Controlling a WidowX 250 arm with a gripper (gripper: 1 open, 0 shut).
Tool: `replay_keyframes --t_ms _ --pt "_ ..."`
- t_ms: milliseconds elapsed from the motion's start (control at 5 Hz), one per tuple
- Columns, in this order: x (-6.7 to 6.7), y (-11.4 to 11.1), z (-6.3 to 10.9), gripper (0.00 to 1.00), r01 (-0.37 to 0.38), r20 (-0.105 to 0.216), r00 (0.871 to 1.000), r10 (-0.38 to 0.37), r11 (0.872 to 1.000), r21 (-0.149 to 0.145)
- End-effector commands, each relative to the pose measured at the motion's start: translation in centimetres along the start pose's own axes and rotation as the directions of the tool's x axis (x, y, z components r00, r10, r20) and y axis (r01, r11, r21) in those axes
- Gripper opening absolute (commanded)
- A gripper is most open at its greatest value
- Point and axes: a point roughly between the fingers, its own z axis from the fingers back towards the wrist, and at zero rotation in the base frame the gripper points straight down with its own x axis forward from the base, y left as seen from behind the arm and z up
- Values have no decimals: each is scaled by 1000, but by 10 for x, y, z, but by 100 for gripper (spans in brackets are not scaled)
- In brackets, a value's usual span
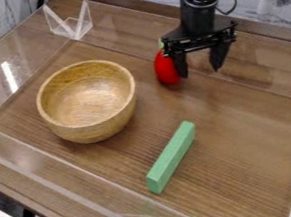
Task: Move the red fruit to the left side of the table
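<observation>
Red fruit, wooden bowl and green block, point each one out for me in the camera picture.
red fruit [167,68], camera view, on its glossy left side
wooden bowl [52,122], camera view, on its outer front wall
green block [172,156], camera view, on the middle of its top face

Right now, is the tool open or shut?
Open: the tool has its fingers spread, the red fruit beside its left finger, not clamped.

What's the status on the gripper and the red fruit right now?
Gripper open, pointing down, left finger against red fruit. Fruit on table, right of wooden bowl. Bowl sits in the leftward path.
</observation>
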Motion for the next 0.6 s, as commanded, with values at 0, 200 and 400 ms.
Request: replay_keyframes --t_ms 0,200,400 --pt "13 4 22 0 -41 49 998 43 998 -42" --pt "17 10 14 0 -43 47 998 45 998 -38" --pt "11 3 21 0 -28 55 998 33 996 -84"
